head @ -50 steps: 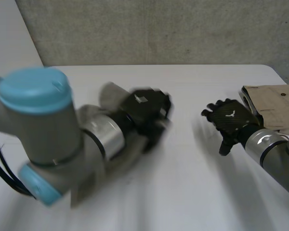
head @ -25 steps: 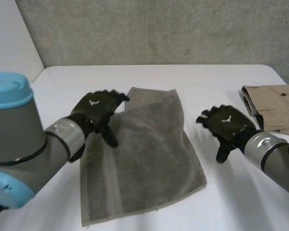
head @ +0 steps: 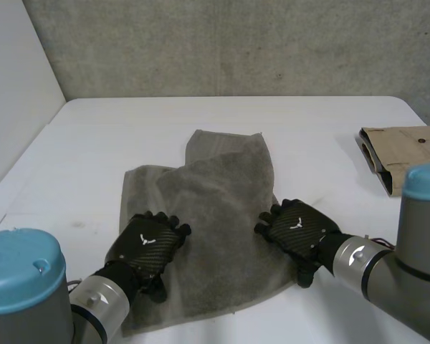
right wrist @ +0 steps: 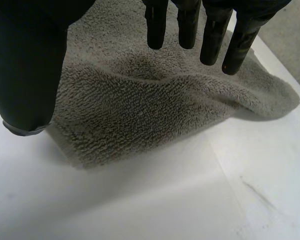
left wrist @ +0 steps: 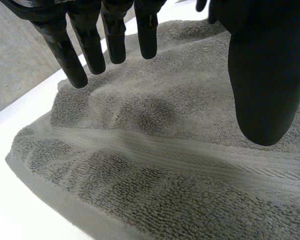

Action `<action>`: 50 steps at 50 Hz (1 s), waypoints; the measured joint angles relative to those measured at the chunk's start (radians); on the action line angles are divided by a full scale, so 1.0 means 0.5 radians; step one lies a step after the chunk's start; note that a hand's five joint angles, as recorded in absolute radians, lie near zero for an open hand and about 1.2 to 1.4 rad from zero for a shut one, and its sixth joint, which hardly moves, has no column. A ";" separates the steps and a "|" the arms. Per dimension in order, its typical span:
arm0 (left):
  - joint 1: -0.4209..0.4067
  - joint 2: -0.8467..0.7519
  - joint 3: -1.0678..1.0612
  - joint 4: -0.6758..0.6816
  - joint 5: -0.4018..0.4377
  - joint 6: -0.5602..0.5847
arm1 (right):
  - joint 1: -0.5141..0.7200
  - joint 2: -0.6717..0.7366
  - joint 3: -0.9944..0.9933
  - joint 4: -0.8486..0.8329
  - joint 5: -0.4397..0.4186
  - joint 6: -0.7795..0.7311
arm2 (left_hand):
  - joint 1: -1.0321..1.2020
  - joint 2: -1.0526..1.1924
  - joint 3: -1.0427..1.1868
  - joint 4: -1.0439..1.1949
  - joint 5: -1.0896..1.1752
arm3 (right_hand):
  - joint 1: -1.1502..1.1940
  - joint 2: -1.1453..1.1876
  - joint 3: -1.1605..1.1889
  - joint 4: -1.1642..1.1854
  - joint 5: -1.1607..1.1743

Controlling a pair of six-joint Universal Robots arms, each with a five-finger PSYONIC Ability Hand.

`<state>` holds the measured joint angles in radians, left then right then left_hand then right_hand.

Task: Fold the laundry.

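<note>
A grey towel lies rumpled on the white table, one part folded over towards the far side. My left hand rests over the towel's near left part, open, with straight fingers and thumb just above the pile of the towel. My right hand is at the towel's near right corner, also open. Its fingers hang over the towel and its thumb reaches past the cloth's edge over bare table.
Folded beige trousers lie at the table's right edge. A grey concrete wall stands behind the table. Bare table surface lies beyond the towel and to its left.
The left arm swung back from mid-table, leaving the towel spread there, and its hand came down on the near left part. The right hand moved in to the towel's near right corner.
</note>
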<state>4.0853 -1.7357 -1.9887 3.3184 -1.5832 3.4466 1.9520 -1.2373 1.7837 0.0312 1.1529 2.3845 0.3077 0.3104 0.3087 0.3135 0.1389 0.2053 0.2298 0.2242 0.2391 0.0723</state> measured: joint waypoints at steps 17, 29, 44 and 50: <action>0.001 0.005 -0.045 0.110 -0.015 -0.007 | 0.106 0.181 -0.032 -0.362 0.028 0.116 | -0.003 -0.004 -0.003 -0.005 -0.005 | 1.534 1.884 1.915 1.894 1.834; 0.003 0.041 -0.031 0.090 -0.043 -0.170 | 0.344 -0.038 -0.314 -0.375 0.222 0.600 | -0.022 -0.044 -0.043 -0.057 -0.071 | 1.537 1.884 1.915 1.895 1.834; 0.064 0.020 0.036 0.008 -0.045 -0.661 | 0.498 0.105 -0.672 -0.147 0.531 0.687 | -0.054 -0.082 -0.081 -0.091 -0.110 | 1.537 1.884 1.915 1.895 1.834; 0.075 -0.031 0.104 -0.138 0.008 -0.841 | 0.527 0.136 -0.686 -0.154 0.537 0.679 | -0.054 -0.082 -0.081 -0.091 -0.110 | 1.537 1.884 1.915 1.895 1.834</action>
<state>4.1228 -1.7511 -1.9365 3.2496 -1.5791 3.0259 2.2157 -1.1695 1.4408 -0.0459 1.4214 2.7241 0.2804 0.2694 0.2681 0.2681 0.0837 0.9738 1.1717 1.1817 1.1866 0.9894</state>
